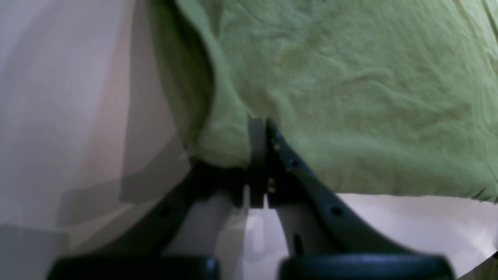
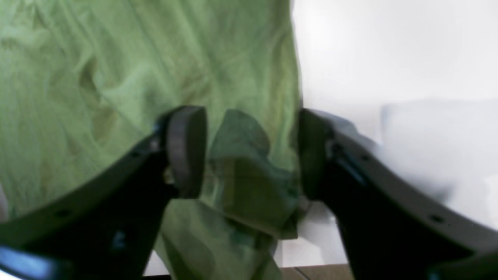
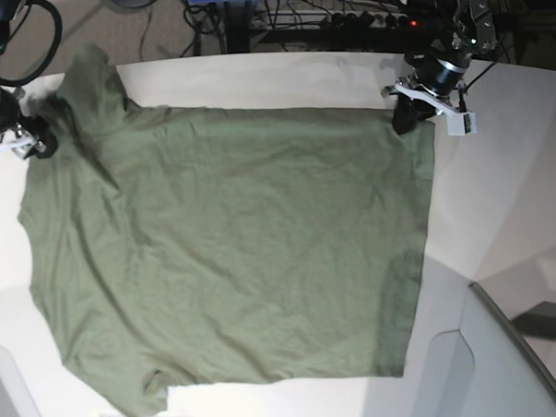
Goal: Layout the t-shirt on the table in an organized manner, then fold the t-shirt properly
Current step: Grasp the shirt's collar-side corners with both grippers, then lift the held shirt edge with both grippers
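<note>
Left gripper (image 1: 257, 163): jaws pressed together, pinching the hem corner of the t-shirt (image 1: 350, 97) — cloth bunches up around the pads; in the base view it sits at the shirt's 2 o'clock corner.
Right gripper (image 2: 253, 151): jaws apart, a dark fold of shirt edge between them — pads not yet touching it; base view puts it at 10 o'clock by the sleeve.
T-shirt (image 3: 234, 247): olive green, spread mostly flat, filling the middle of the table (image 3: 499, 190); hem side toward 3 o'clock, one sleeve up at 11 o'clock, the other at 7 o'clock; light wrinkles across the body.
Table: white, bare surface showing at 3 and 12 o'clock of the shirt.
</note>
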Controlling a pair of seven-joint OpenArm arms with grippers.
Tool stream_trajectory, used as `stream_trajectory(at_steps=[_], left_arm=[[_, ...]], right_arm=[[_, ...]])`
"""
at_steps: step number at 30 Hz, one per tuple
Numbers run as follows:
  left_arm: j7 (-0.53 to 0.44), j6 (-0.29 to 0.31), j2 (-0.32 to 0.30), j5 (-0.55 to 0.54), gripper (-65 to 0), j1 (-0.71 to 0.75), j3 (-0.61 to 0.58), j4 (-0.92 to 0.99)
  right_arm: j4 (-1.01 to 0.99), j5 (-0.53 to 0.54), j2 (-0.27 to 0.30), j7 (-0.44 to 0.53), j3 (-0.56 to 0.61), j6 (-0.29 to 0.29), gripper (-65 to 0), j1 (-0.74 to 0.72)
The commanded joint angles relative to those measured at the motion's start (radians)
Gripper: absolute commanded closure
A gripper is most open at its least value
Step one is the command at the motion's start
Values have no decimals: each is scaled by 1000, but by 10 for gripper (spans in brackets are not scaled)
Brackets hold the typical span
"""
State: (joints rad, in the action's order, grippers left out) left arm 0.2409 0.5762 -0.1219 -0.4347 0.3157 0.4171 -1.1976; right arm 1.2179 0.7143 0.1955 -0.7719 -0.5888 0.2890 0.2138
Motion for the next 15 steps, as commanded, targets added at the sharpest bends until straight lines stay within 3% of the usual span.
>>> stream_trajectory(at_steps=[1,7,13,15], left_arm=[[-13,8,-9,-11,0,0,3,-18],[-13,8,-9,-11,0,-2,3,-18],[-13,8,-9,-11,0,-2,3,-18],[-13,8,-9,-11,0,0,3,-20]], right_arm=[[3,-11,5,-50,5,-4,-311,5],[1,-11,5,-62,5,-4,-270,-1],[-2,-12,8,-62,5,-4,-26,-12],[-6,-15,12,-62,5,-4,0,-23]])
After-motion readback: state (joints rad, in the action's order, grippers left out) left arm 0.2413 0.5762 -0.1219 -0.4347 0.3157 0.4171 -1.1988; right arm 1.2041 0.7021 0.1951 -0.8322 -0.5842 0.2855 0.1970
